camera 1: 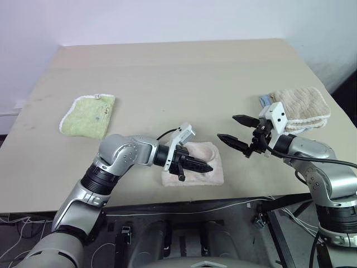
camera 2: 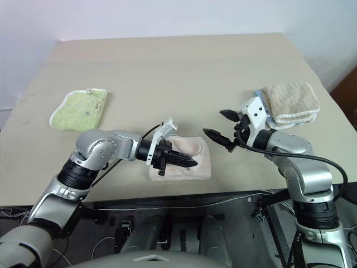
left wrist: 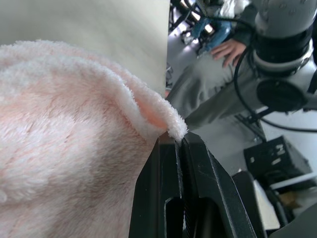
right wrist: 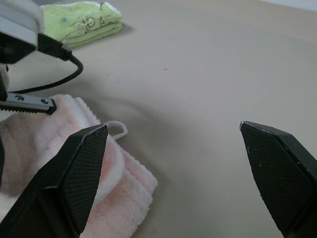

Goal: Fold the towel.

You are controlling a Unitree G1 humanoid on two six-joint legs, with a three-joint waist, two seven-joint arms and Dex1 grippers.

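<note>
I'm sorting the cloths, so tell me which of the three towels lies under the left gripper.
The pale pink towel at the table's near edge, with the shut left gripper over it. The green towel and beige towel lie apart.

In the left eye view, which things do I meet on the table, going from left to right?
Light green towel → left gripper, shut, over the pink towel → right gripper, open → beige-tan towel.

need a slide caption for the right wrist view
Open right gripper hovers over the table beside the folded pink towel; green towel lies beyond.
</note>
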